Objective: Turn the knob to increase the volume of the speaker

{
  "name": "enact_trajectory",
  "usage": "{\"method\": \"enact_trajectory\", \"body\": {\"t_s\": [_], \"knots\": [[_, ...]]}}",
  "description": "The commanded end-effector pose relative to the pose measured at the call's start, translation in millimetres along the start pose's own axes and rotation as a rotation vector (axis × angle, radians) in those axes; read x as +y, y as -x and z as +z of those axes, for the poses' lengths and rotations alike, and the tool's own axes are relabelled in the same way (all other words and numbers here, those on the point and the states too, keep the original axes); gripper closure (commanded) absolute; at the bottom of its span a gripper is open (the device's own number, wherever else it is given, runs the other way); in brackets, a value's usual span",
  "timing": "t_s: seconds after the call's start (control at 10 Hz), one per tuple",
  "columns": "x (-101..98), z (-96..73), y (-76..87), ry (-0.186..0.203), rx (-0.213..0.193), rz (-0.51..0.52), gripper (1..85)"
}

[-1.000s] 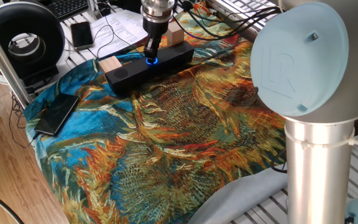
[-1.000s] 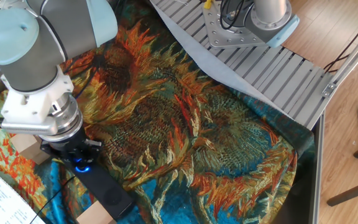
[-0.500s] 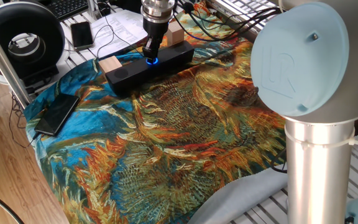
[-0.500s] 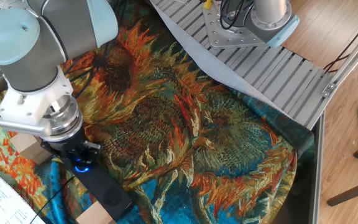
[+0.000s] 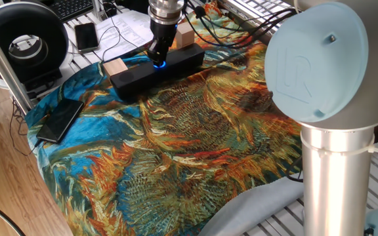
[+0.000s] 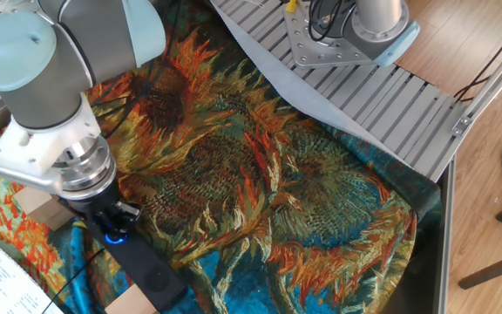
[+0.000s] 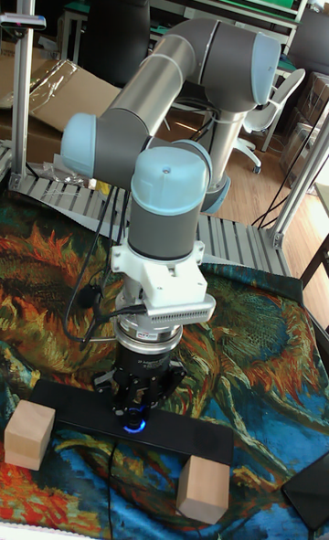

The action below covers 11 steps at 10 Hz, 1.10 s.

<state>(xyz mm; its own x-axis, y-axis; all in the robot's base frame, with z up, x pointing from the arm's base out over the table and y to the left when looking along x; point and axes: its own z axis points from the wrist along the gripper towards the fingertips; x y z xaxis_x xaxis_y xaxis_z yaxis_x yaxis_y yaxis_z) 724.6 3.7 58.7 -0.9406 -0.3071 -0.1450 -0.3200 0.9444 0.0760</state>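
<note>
Tall fixed view: my claw [image 7: 137, 409] points straight down, fingers closed around the knob [image 7: 135, 426] directly below, speaker [image 7: 196, 437] stretching out either side.

A soft, matt printed cloth with orange sunflowers on blue [image 5: 195, 131] covers the table, lightly wrinkled. The long black bar speaker [image 5: 131, 77] looks like matt plastic, its small round knob [image 7: 135, 427] ringed in glossy blue light. Two pale wooden blocks [image 7: 28, 435] show smooth, unfinished grain. The arm's pale blue joint caps [image 5: 317, 59] are satin plastic, its tubes [image 5: 333, 177] brushed metal. At left a flat black phone [image 5: 60, 120] shines glossily.
</note>
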Motion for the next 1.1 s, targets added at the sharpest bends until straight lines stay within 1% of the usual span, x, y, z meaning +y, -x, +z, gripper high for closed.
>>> {"method": "enact_trajectory", "body": {"t_s": [0.0,0.1,0.2,0.6,0.7,0.8,0.9,1.0], "knots": [[-1.5,-1.5,4.4,0.013,-0.02,0.097,64.3],[-1.2,-1.3,5.8,0.014,-0.025,0.121,64.7],[3.5,-0.9,10.8,0.034,-0.041,0.164,65.7],[8.0,-0.8,12.8,0.055,-0.045,0.25,66.7],[7.9,-0.6,12.8,0.055,-0.044,0.253,66.7],[6.4,0.0,10.1,0.049,-0.036,0.233,66.7],[3.3,0.4,8.5,0.037,-0.032,0.201,64.3],[1.4,0.6,8.0,0.03,-0.032,0.163,57.3]]}}
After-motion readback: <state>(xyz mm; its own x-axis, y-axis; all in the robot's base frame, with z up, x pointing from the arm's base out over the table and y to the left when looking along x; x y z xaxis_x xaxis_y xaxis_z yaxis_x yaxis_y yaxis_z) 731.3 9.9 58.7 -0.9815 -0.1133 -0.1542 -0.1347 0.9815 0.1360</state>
